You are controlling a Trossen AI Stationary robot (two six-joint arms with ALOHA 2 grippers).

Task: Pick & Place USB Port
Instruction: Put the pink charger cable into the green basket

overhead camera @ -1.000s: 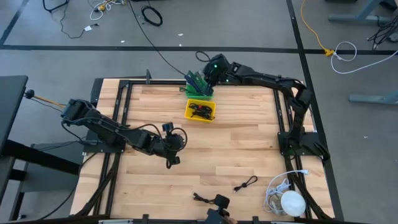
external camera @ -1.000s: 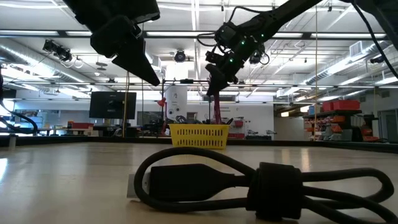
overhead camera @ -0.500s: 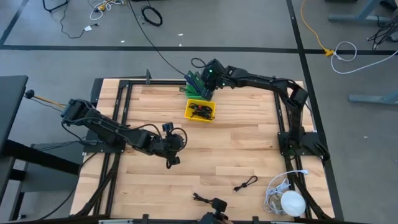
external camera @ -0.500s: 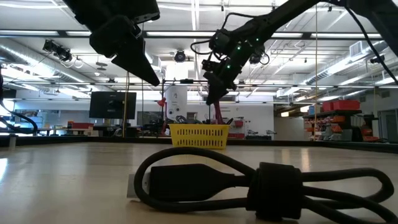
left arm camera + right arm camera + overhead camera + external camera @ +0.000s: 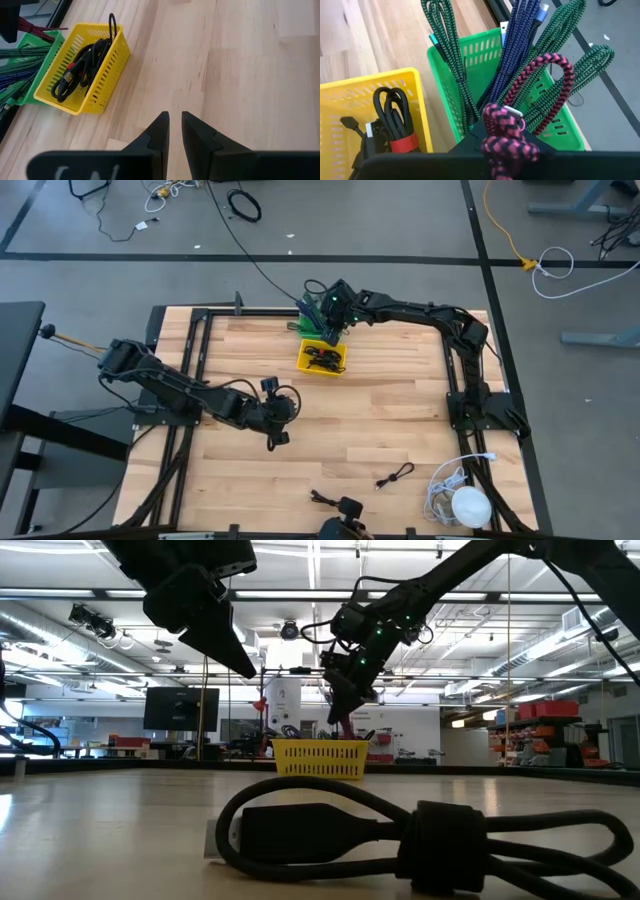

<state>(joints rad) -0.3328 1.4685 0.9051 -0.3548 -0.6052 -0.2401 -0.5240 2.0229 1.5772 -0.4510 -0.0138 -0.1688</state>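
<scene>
The right pincer (image 5: 331, 323) is clamped on a red-and-black braided cable (image 5: 507, 135), whose loop (image 5: 543, 82) arches up from the green bin (image 5: 470, 100). It hangs over that bin at the counter's far edge, seen in the low view above the yellow bin (image 5: 318, 759). In the green bin stand green braided cables (image 5: 445, 45) and a blue one (image 5: 517, 45). Just near of it sits the yellow bin, holding black cables (image 5: 390, 120) with a red band. The left pincer (image 5: 277, 438) hovers over the counter (image 5: 400, 400) left of centre, well apart from both bins, its fingers (image 5: 159, 131) drawn narrow with a slim gap and nothing between them. On the near part of the counter lie a small black cable (image 5: 395, 475), a coiled black cable (image 5: 420, 835) and a white cable (image 5: 450, 490)
</scene>
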